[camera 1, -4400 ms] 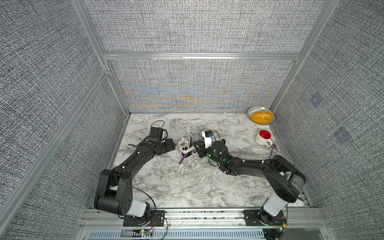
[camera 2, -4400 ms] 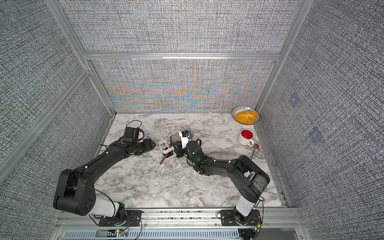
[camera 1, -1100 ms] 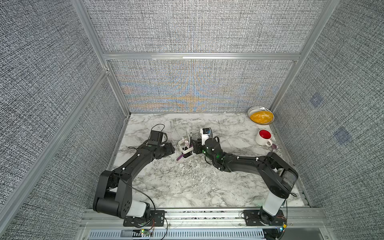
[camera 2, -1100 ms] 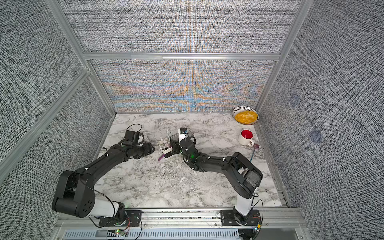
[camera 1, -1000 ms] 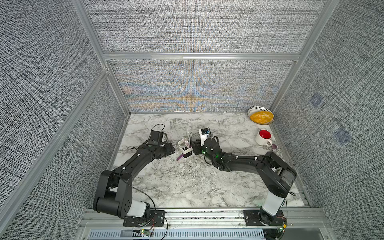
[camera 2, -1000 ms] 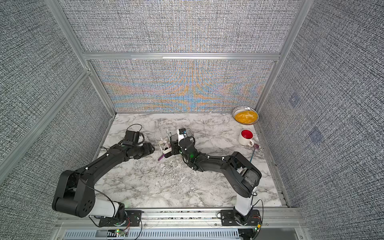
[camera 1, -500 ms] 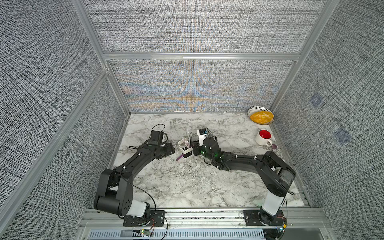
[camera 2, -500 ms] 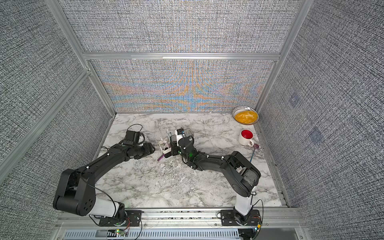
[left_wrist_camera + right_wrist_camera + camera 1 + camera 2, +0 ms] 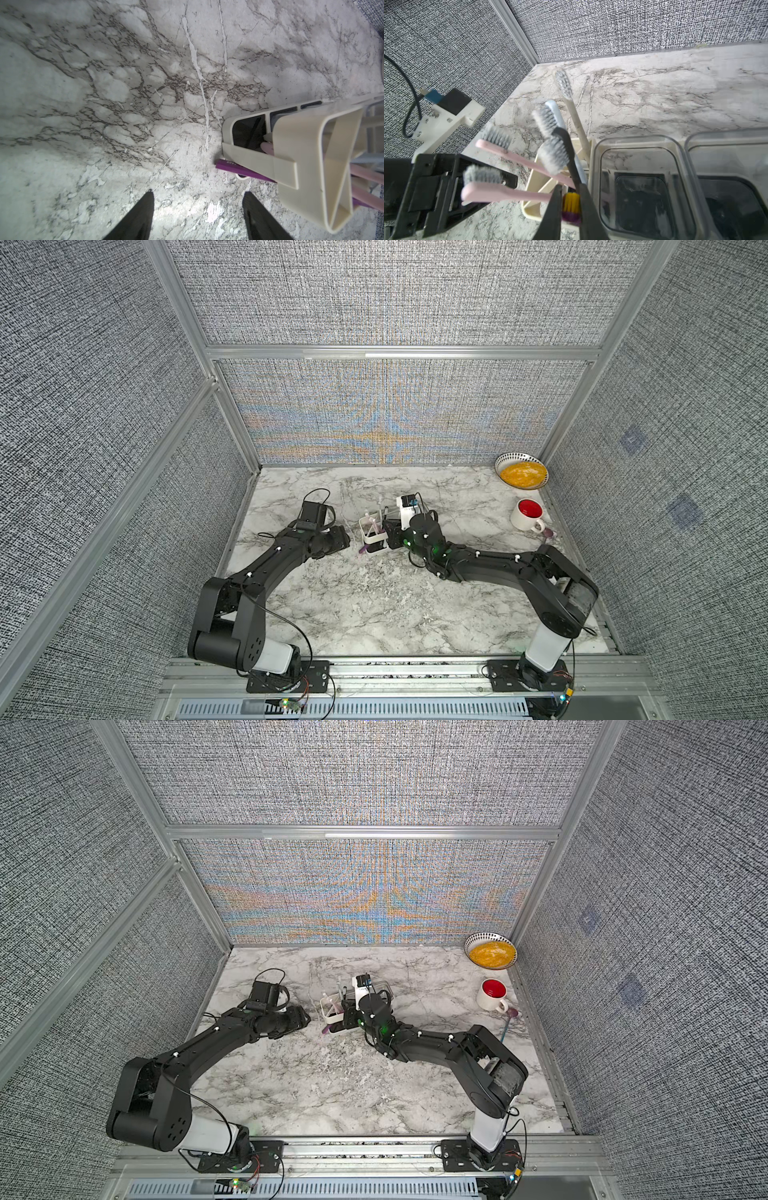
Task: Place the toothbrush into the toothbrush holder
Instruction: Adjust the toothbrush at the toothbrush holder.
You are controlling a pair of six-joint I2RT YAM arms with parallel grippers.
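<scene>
My right gripper (image 9: 570, 193) is clamped on the toothbrush (image 9: 571, 216). Both fingers press against its purple head, and the yellow bristles show between them. The head sits in the end section of the toothbrush holder (image 9: 530, 184), the one with the diagonal bar, right at the fingertips. The two clear cups (image 9: 639, 143) stand just beside that gripper, on its outer side.

My left gripper (image 9: 198, 193) is spread wide with nothing between its fingers, only bare worktop (image 9: 124, 104) beneath. The holder (image 9: 301, 145) stands just ahead of it and off to one side, apart from both fingers. There the purple handle (image 9: 239, 168) pokes out under the diagonal bar.

The frame hides the shaft between the head and the handle end, and I cannot tell whether that end rests on the worktop. The lower parts of all four fingers are cut off by the picture edges. In both top views the right gripper's fingers are buried under its wrist, and only a purple tip (image 9: 363, 549) shows. Other brushes (image 9: 517, 153) crowd the same section, and they are blurred.
</scene>
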